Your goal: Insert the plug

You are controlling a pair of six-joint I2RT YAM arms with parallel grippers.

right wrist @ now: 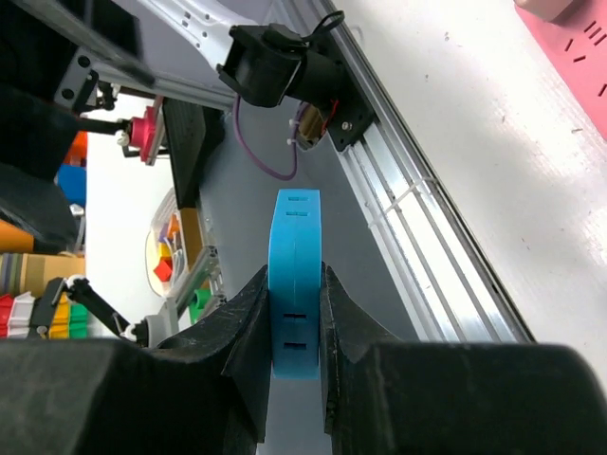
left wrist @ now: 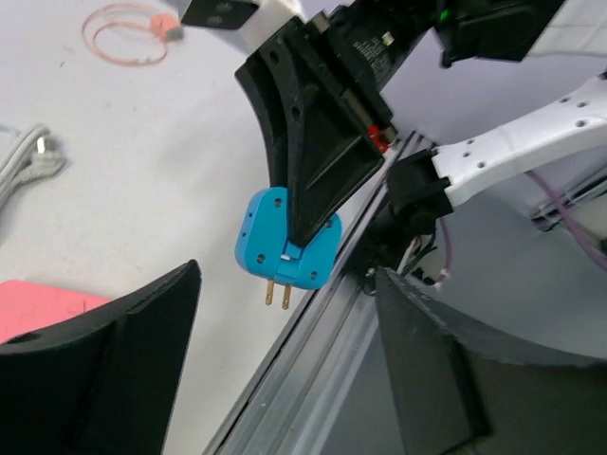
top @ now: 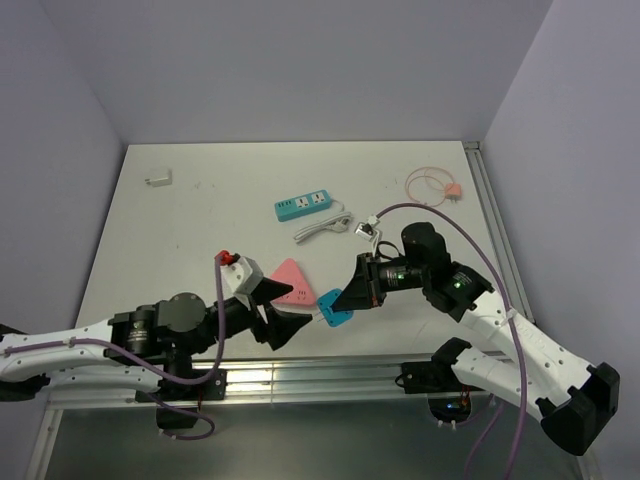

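Observation:
My right gripper (top: 345,298) is shut on a blue two-prong plug (top: 338,317) and holds it above the table's near edge. In the right wrist view the plug (right wrist: 294,265) is clamped flat between the fingers (right wrist: 245,332). In the left wrist view it (left wrist: 285,242) hangs with its brass prongs (left wrist: 278,294) pointing down toward my left gripper (left wrist: 285,379). My left gripper (top: 285,312) is open and empty, just left of the plug. A pink triangular socket block (top: 291,281) lies on the table beside it and shows in the left wrist view (left wrist: 38,303).
A teal power strip (top: 303,206) lies mid-table with a white cable and plug (top: 322,227) beside it. An orange coiled cable (top: 432,185) is at the back right. A small white block (top: 158,179) is at the back left. The aluminium rail (right wrist: 417,218) runs along the table's near edge.

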